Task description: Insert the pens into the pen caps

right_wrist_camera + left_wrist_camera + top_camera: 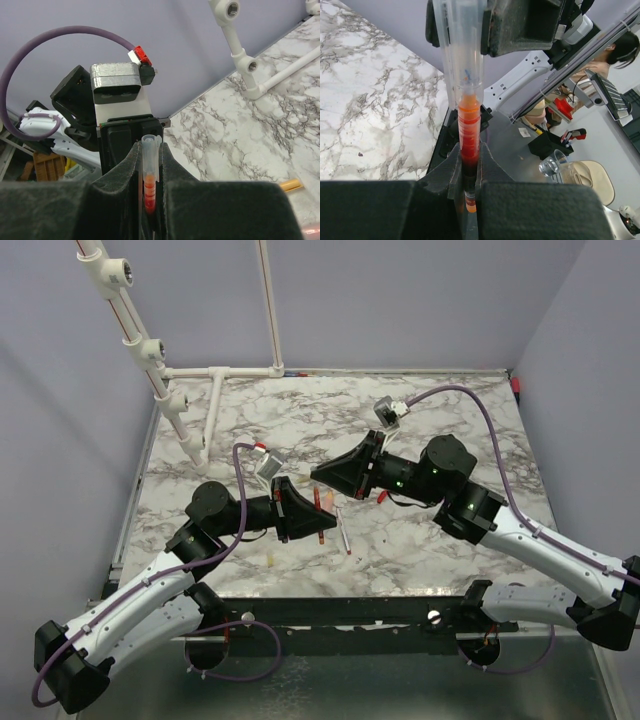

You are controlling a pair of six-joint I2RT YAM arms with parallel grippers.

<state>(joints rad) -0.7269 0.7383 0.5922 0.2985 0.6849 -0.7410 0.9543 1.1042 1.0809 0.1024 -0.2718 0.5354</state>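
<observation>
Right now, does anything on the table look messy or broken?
Nothing looks broken or spilled. It is just untidy: a pale pen lies slanted on the marble table, with a small yellow piece and a small red piece lying loose either side of it.

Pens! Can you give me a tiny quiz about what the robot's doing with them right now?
1. The red pen is gripped by: A the left end effector only, B the right end effector only, C both.
2. True or false: a loose pen lies on the table.
3. Fill in: the cable is ____.
Key: 1 A; 2 true; 3 purple.
</observation>
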